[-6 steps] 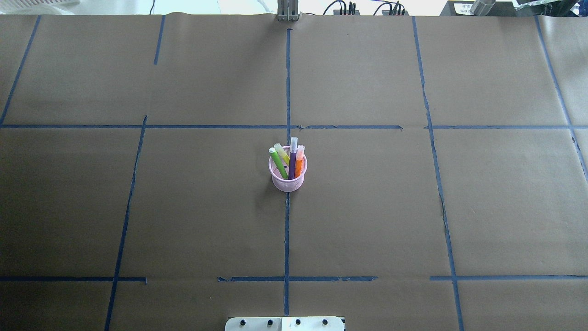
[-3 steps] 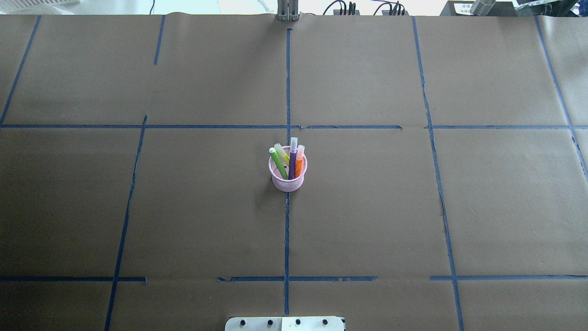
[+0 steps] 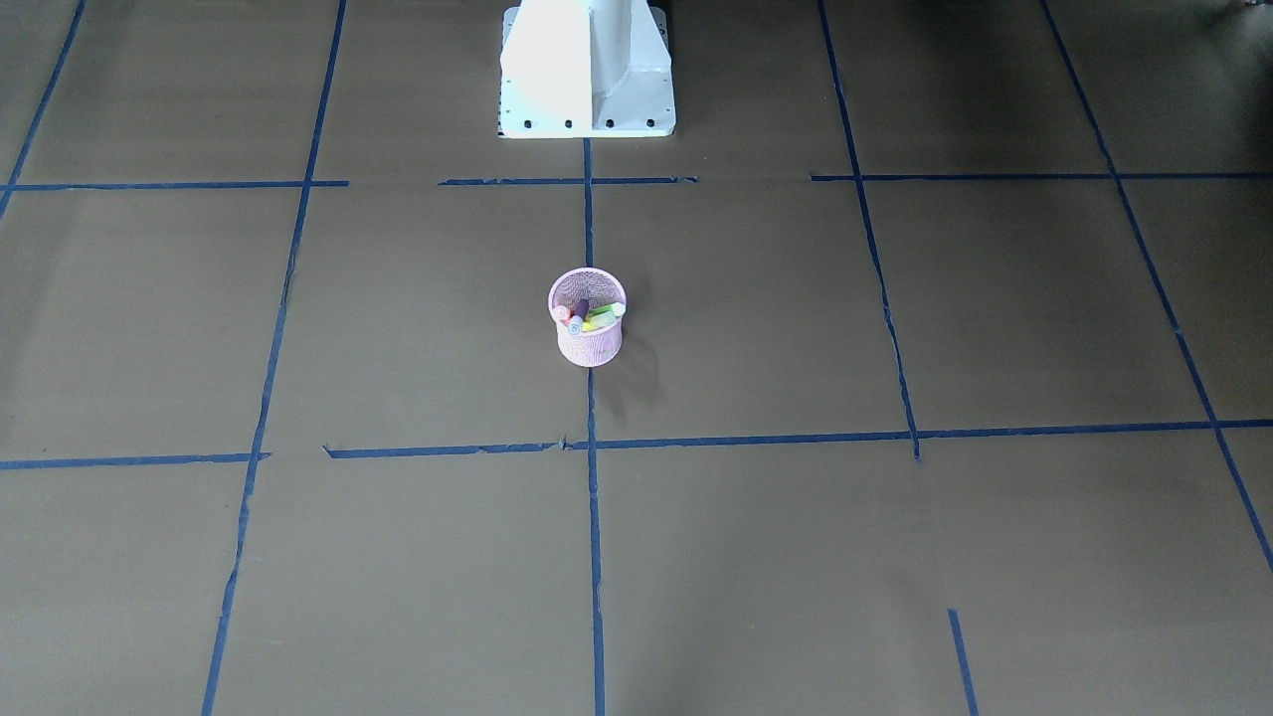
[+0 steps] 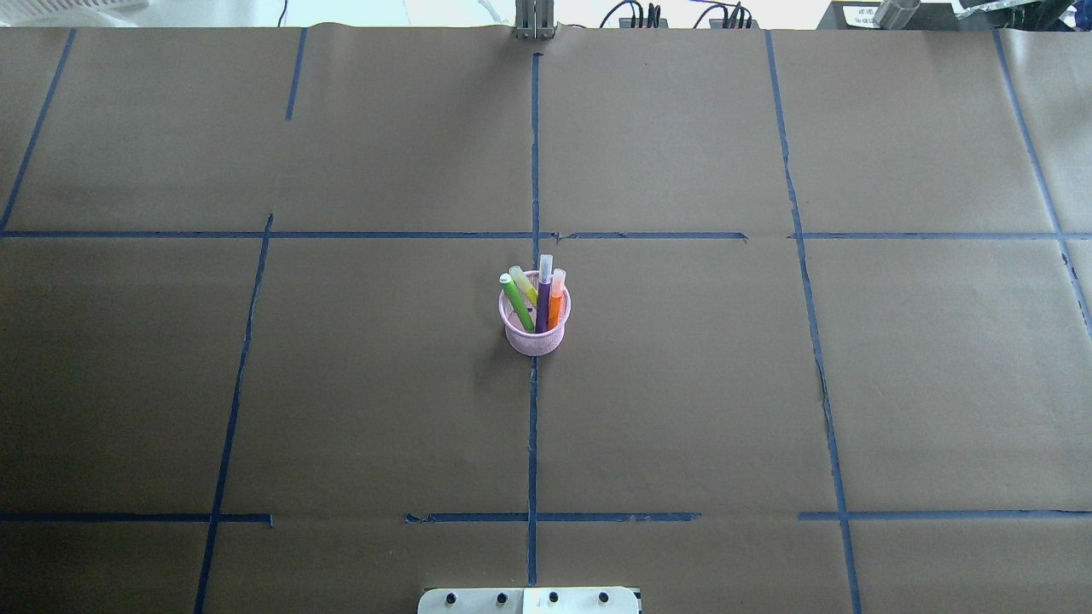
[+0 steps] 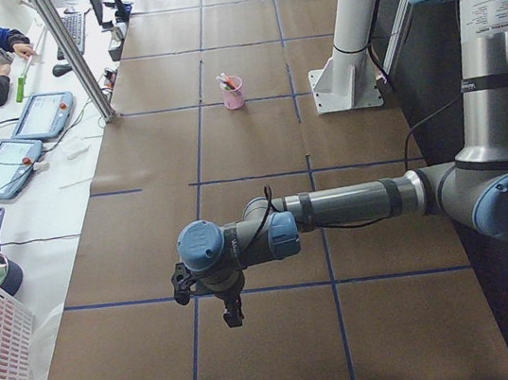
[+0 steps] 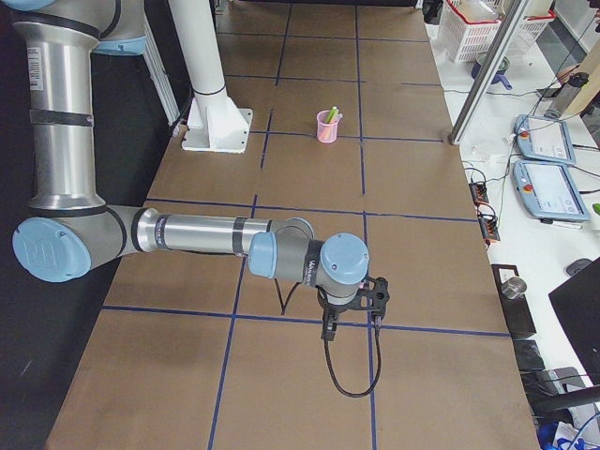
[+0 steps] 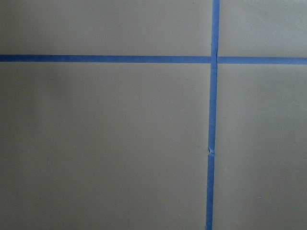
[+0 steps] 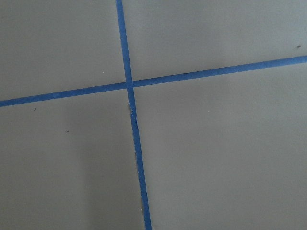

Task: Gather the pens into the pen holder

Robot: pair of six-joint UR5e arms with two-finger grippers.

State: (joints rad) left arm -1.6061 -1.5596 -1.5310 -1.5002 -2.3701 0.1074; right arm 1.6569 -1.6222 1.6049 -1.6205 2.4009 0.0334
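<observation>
overhead exterior shows the pen holder (image 4: pixel 534 341) upright at the centre of the table (image 4: pixel 725 409), on a tape line (image 4: pixel 532 426). the purple pen (image 4: pixel 543 294), orange pen (image 4: pixel 556 303) and green pen (image 4: pixel 516 303) all stand inside it, caps up, the green one leaning toward 11 o'clock. collecting looks done. the left gripper (image 5: pixel 233 315) and right gripper (image 6: pixel 328 326) hang over bare paper, well apart from the cup. i cannot tell whether either is parted or clenched. the next move probably calls only for parking the arms.
</observation>
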